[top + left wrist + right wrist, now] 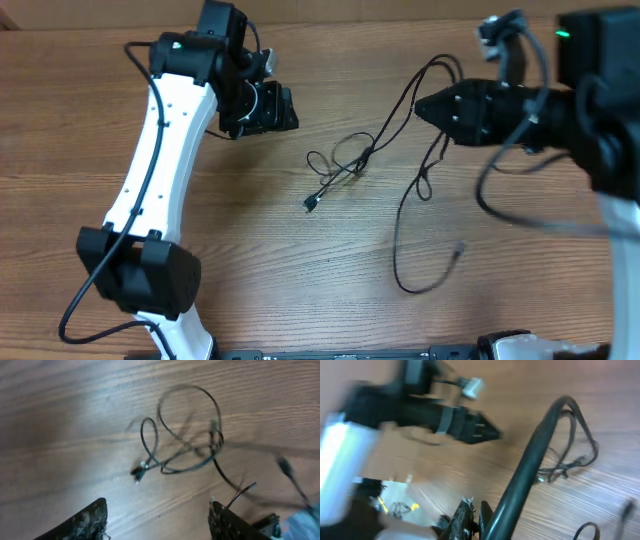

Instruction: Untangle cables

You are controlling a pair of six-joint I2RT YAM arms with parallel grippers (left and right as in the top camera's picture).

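Note:
The cables lie as a small knot of thin black loops (350,160) mid-table, with one plug (311,203) to their lower left. A long strand runs up to my right gripper (418,105), which is shut on the cable. Another strand drops from it into a big loop (400,270). In the right wrist view the shut gripper (475,506) has the cable (530,460) rising beside its fingers, down to the knot (560,470). My left gripper (272,105) hovers left of the knot, open and empty (160,520). The loops (212,442) and plug (139,471) lie ahead of it.
The wooden table (250,260) carries everything. A free cable end (458,250) rests at lower right. The left arm's white link (160,160) crosses the left side. The right arm's thick wires (490,190) hang on the right. The other arm's black gripper (465,427) faces mine.

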